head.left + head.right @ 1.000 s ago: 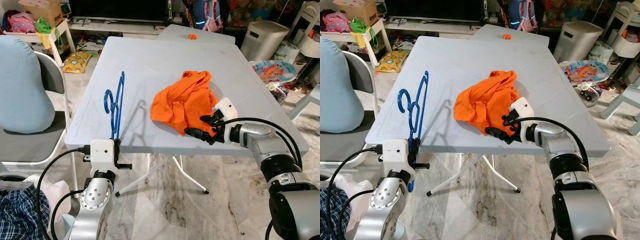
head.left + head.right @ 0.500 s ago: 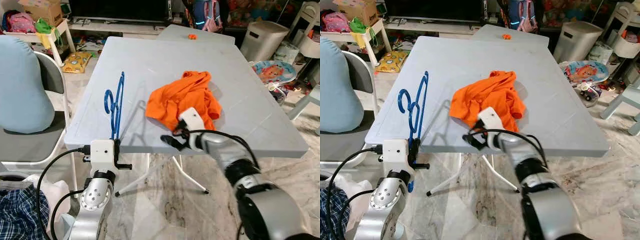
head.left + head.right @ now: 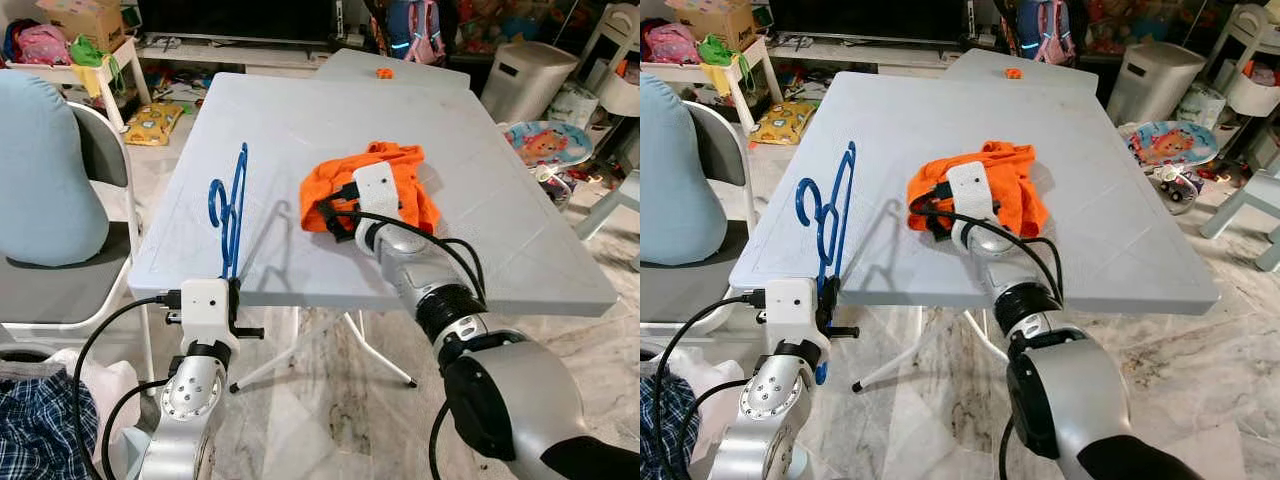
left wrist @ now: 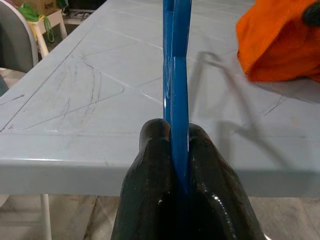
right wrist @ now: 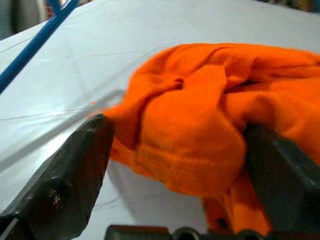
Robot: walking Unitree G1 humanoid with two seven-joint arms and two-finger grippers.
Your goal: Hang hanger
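A blue hanger (image 3: 230,205) stands upright over the near left edge of the grey table (image 3: 280,110). My left gripper (image 3: 232,292) is shut on its lower bar, and the black fingers (image 4: 155,165) clamp the blue bar (image 4: 176,75) in the left wrist view. An orange garment (image 3: 400,180) lies bunched at the table's middle. My right gripper (image 3: 330,215) rests at the garment's near left side. It is open, with a fold of the orange cloth (image 5: 200,140) between its wide-spread fingers (image 5: 70,175).
A folding chair with a light blue cushion (image 3: 45,170) stands left of the table. A second table (image 3: 400,62) with a small orange object abuts the far end. A white bin (image 3: 520,75) and a colourful toy (image 3: 545,140) sit to the right. Plaid cloth (image 3: 30,430) lies bottom left.
My right arm has swung from the garment's right side onto its left side. The garment is now more bunched. The left arm and hanger stayed put.
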